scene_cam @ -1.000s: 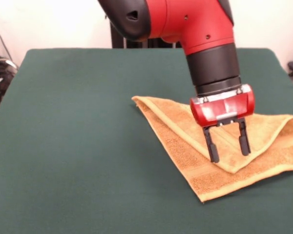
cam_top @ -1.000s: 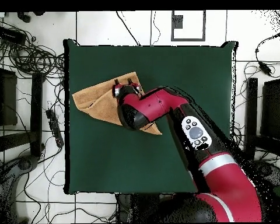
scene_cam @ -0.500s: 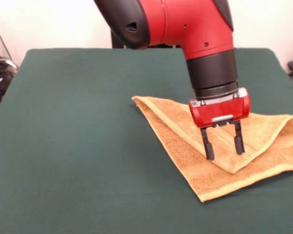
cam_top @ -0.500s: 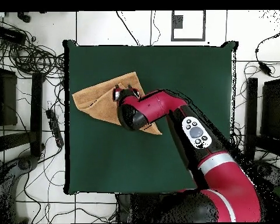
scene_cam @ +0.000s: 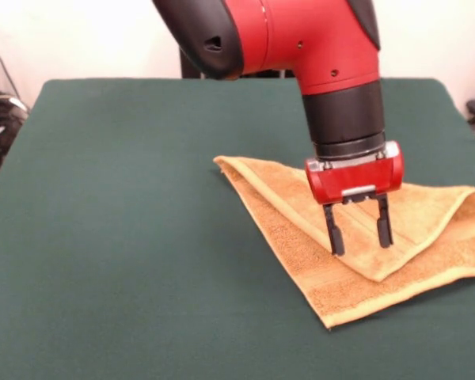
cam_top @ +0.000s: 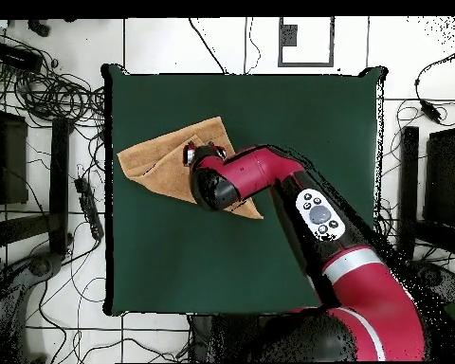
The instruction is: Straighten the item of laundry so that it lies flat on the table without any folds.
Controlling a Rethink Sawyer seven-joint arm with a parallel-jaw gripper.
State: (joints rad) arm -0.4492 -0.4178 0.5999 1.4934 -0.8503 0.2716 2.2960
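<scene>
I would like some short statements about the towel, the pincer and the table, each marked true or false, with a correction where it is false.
1. The towel lies folded over itself, not flat. True.
2. The pincer is shut on a corner of the towel. False: its two fingers stand apart, open, over the folded layer.
3. The table is covered in dark green cloth. True.
4. The towel is blue. False: it is orange-tan.
5. In the front view, the towel lies in the left half of the table. False: it lies in the right half, reaching the picture's right edge.
</scene>
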